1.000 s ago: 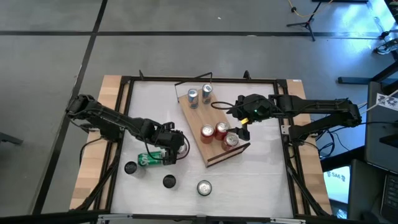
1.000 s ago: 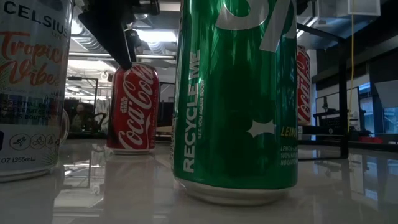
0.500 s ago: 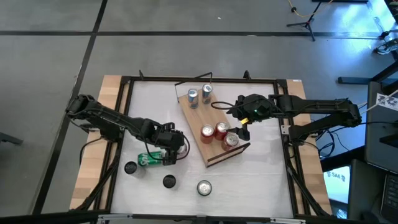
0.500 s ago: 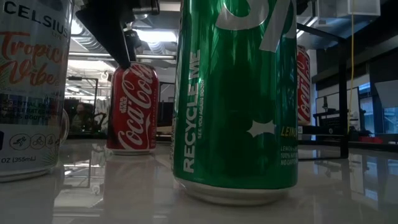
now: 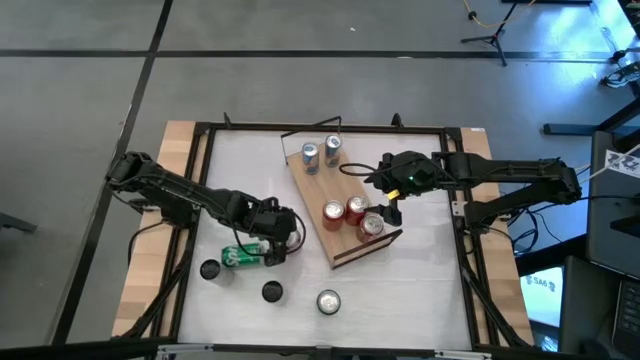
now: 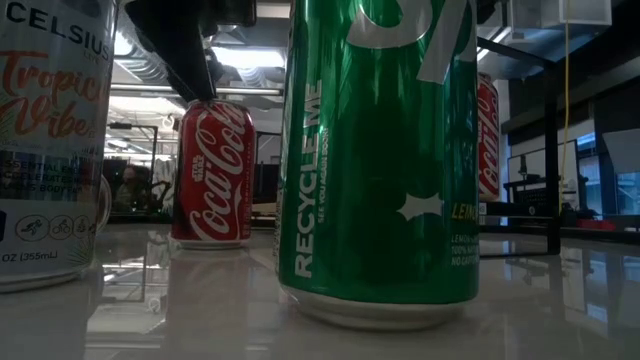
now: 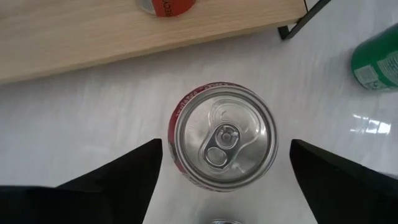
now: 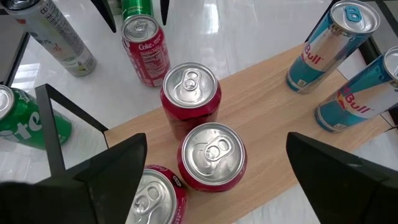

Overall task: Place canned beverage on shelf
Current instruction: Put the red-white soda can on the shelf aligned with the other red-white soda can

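Note:
A red Coca-Cola can (image 7: 224,138) stands upright on the white table, just off the near edge of the light-wood shelf (image 5: 315,190). My left gripper (image 5: 277,237) is open above it, pointing down. Its two fingers stand on either side of the can's top with gaps showing, and it touches nothing. The low view shows the can (image 6: 213,170) under a dark finger (image 6: 178,45). My right gripper (image 5: 391,212) is open and empty over the shelf's near right end. It hangs above three red cans (image 8: 211,155).
Two Red Bull cans (image 8: 323,46) stand at the shelf's far end by the black wire frame (image 5: 310,128). A green can (image 5: 240,257), two dark-topped cans (image 5: 209,270) and a Sprite can (image 5: 328,301) are on the table's near left part. A black frame surrounds the table.
My left gripper has held still over the red can and has stayed open. The cans have kept their places.

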### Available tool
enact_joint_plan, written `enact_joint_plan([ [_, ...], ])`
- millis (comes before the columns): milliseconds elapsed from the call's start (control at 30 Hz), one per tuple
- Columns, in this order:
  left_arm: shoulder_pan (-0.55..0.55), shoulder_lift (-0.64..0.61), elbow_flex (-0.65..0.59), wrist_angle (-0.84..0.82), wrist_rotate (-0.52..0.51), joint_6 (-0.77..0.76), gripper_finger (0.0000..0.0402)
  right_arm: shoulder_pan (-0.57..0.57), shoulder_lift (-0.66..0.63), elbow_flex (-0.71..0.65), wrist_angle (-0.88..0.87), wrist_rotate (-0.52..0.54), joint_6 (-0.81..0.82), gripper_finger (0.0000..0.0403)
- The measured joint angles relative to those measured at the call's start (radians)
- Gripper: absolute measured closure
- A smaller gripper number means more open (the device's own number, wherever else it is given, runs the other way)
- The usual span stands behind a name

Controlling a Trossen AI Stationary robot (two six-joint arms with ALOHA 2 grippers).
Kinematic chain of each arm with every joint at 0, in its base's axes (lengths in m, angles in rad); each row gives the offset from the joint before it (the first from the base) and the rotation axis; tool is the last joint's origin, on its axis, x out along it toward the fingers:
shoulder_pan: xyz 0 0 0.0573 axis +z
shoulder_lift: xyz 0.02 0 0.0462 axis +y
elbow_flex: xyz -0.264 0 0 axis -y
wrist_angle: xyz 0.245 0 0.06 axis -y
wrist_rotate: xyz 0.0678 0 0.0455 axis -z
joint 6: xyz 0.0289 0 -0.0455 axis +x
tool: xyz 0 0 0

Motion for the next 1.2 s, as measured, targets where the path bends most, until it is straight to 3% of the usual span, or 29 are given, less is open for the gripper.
enact_joint_plan([
  [533,0.000,0.000,0.000,0.043,-0.042,-0.206,0.0065,0.000,0.000,0.000,0.000,0.000,0.000,0.0024],
  [1200,-0.057,0.000,0.000,0.065,-0.195,-0.226,0.0065,0.001,0.000,0.000,0.000,0.000,0.000,0.0024],
])
